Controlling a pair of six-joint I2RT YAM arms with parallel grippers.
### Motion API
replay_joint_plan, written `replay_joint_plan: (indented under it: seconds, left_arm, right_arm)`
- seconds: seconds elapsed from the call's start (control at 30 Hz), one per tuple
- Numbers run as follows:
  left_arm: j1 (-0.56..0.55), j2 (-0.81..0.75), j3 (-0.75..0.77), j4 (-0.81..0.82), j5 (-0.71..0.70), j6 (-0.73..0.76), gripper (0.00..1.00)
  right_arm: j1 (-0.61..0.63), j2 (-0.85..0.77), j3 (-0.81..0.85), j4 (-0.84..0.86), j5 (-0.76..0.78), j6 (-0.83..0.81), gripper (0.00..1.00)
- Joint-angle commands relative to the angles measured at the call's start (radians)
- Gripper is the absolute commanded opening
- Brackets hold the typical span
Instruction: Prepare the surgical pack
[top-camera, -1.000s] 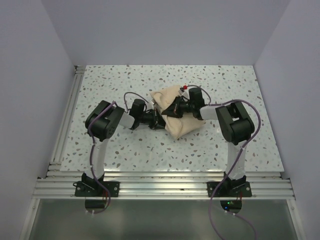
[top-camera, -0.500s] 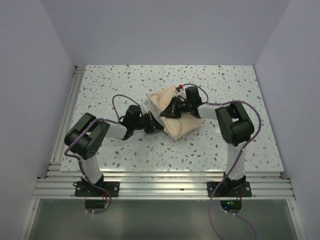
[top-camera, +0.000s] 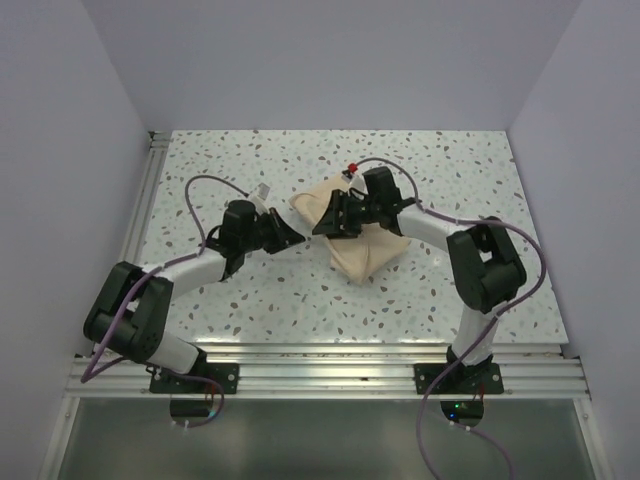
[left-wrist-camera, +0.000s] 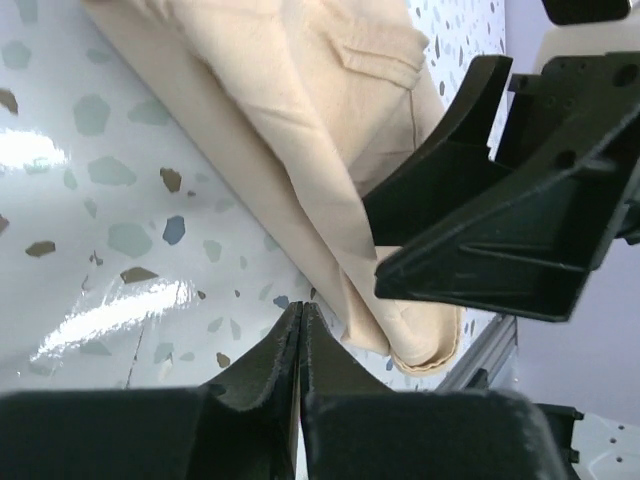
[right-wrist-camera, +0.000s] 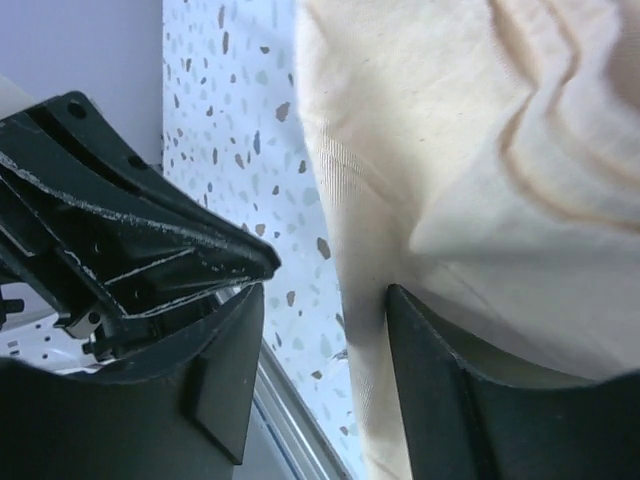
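I see the surgical pack (top-camera: 362, 250) as one plain tan cloth bundle, folded shut and lying flat on the speckled worktop (top-camera: 450, 170) near its middle. Layered folds and soft creases cross it, and one corner points toward the near edge. Whatever it wraps is hidden from me.

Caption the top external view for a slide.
Left gripper shut beside tan cloth bundle; right gripper open at its edge.

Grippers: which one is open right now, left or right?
The right gripper: its fingers stand apart at the edge of the tan cloth bundle. The left gripper is shut, fingers pressed together with nothing between them.
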Motion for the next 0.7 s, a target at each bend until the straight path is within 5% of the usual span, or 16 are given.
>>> replay_joint_plan:
  seconds: [0.0, 0.23, 0.67]
  left_arm:
    - [0.005, -0.082, 0.094, -0.109, -0.085, 0.121, 0.06]
    - [0.005, -0.154, 0.138, -0.176, -0.168, 0.197, 0.27]
    - [0.005, -0.24, 0.164, -0.268, -0.225, 0.263, 0.28]
  right_arm:
    - [0.003, -0.13, 0.015, -0.077, 0.024, -0.046, 0.58]
    - [-0.075, -0.252, 0.049, -0.195, 0.128, -0.107, 0.64]
    - [-0.217, -0.179, 0.037, -0.223, 0.207, -0.135, 0.74]
